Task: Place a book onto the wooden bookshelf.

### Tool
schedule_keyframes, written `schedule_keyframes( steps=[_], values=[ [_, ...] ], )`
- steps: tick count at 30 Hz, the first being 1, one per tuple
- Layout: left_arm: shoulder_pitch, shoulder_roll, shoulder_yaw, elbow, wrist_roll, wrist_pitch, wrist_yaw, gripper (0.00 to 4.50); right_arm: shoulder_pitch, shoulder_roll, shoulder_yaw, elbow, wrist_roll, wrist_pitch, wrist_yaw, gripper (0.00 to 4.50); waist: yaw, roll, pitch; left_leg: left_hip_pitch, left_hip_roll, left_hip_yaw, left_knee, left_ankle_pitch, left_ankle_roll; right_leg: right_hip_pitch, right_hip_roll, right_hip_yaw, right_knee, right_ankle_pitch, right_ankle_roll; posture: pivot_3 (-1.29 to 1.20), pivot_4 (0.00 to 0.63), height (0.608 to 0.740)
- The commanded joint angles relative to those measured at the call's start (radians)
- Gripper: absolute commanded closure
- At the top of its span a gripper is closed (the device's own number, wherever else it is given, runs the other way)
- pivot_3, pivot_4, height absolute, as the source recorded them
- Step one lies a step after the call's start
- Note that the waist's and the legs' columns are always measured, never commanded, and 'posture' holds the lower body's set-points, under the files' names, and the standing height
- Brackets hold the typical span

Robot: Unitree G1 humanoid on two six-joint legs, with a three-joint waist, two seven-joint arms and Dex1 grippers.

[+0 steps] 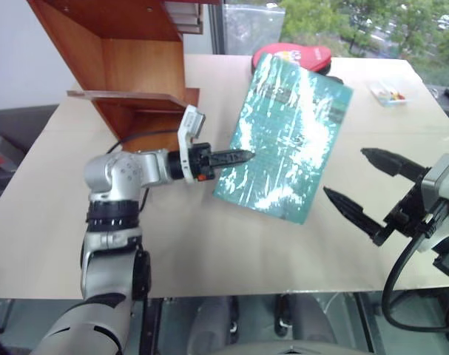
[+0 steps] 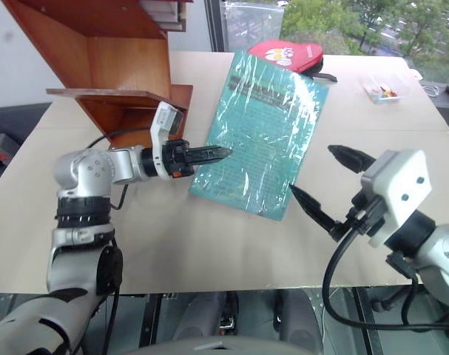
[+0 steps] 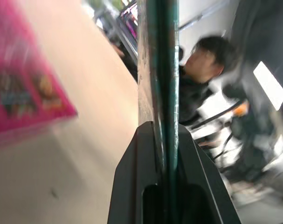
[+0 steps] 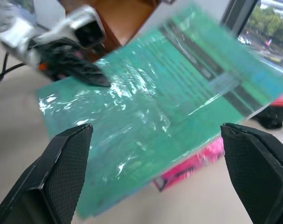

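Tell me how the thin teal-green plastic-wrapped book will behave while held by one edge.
The thin teal-green plastic-wrapped book probably sags or flexes, since only the left gripper pinches its edge. Its glossy wrap, with bright glare, looks slippery, so it may creep between the fingers. Broad and thin, it likely swings if moved fast.

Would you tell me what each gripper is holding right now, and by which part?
The left gripper pinches the book by its left long edge. The right gripper is open and holds nothing.
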Motion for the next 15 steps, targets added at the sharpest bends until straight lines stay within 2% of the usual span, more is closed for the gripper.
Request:
schedule_keyframes(
  steps=[1,4,6,7,11,15],
  values=[
    [-0.039,0.060,-0.040,-0.154,0.176,-0.499,-0.085,4.46,-0.053,0.012,-0.044,0.050,0.033,0.010,0.056,0.00,0.007,0.001,0.000,0.000,0.000,0.000,0.000,0.000,0.000,0.000,0.002,-0.001,0.000,0.000,0.000,0.00,0.150,0.740],
    [-0.125,0.116,-0.016,-0.091,0.302,-0.890,-0.120,4.46,-0.077,0.024,-0.051,0.104,0.020,0.019,0.128,0.00,0.009,0.001,-0.001,0.001,-0.001,0.001,0.000,0.000,0.000,0.000,0.003,0.000,0.000,0.000,-0.001,0.00,0.150,0.740],
    [-0.181,0.153,-0.002,-0.034,0.338,-1.008,-0.119,4.46,-0.089,0.031,-0.033,0.143,-0.022,0.025,0.162,0.00,0.012,0.001,0.000,0.001,-0.001,0.001,0.000,0.000,0.000,0.000,0.004,0.000,0.000,0.000,-0.001,0.00,0.150,0.740],
    [-0.210,0.172,0.007,0.003,0.343,-1.050,-0.120,4.46,-0.116,0.034,-0.008,0.161,-0.043,0.029,0.169,0.00,0.013,0.001,-0.001,0.000,0.000,0.001,0.001,0.000,0.001,0.000,0.005,-0.001,-0.001,0.000,0.000,0.00,0.150,0.740],
    [-0.292,0.375,0.001,0.121,0.415,-1.132,-0.197,4.46,-0.240,0.052,0.054,0.231,-0.109,0.018,0.213,0.00,0.000,0.002,0.000,0.000,0.000,0.004,0.001,-0.001,0.003,-0.001,0.006,-0.002,0.000,0.000,0.000,0.00,0.150,0.740],
    [-0.330,0.536,-0.022,0.232,0.493,-1.125,-0.209,4.46,-0.334,0.083,0.110,0.272,-0.194,-0.004,0.256,0.00,-0.006,0.002,0.000,0.000,0.000,0.004,0.000,-0.001,0.003,-0.002,0.007,-0.002,0.000,0.000,0.001,0.00,0.150,0.740]
  ],
)
